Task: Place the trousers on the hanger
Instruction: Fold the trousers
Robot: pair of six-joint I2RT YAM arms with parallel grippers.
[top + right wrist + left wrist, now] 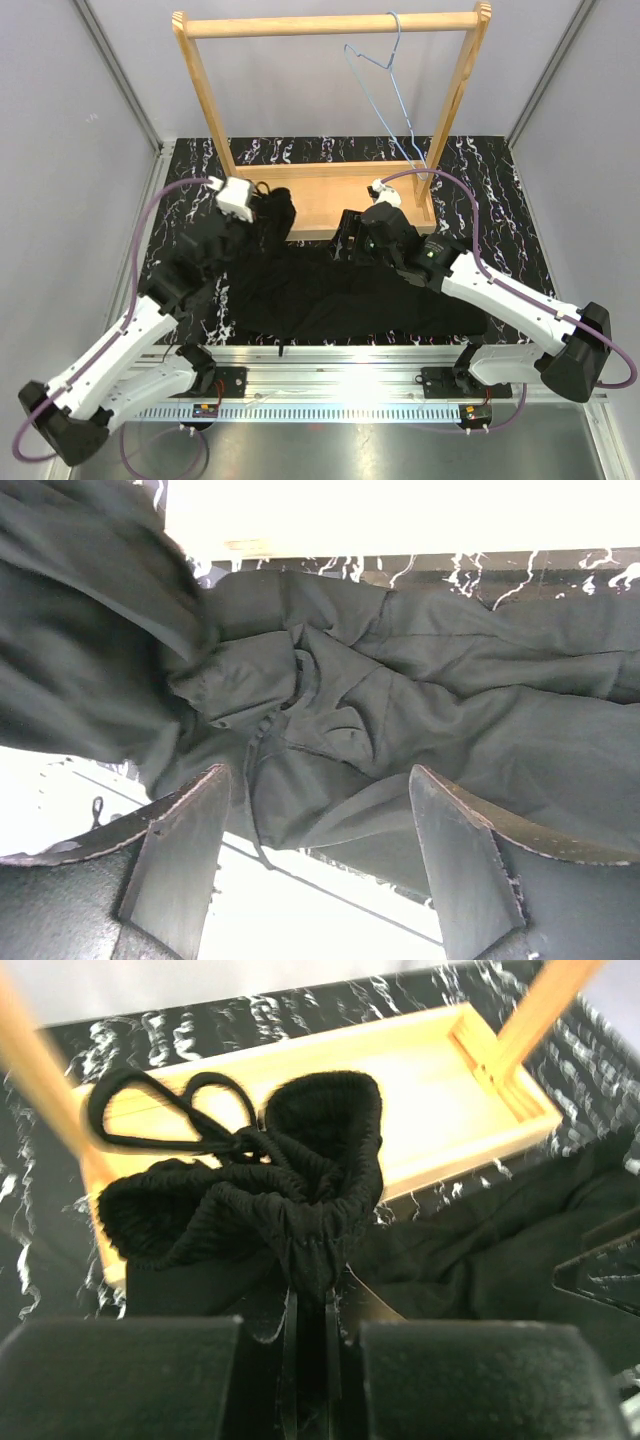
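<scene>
The black trousers lie wrinkled across the marbled table in front of the wooden rack. My left gripper is shut on their bunched waistband, pinched between the jaws, and holds it over the rack's base; the drawstring loops stick up in the air. My right gripper is open and empty just above the middle of the trousers, its fingers spread wide. The light-blue wire hanger hangs by its hook from the rack's top bar, at the right.
The wooden rack stands at the back, its flat base tray behind the waistband. Grey walls close off both sides. A metal rail runs along the table's near edge.
</scene>
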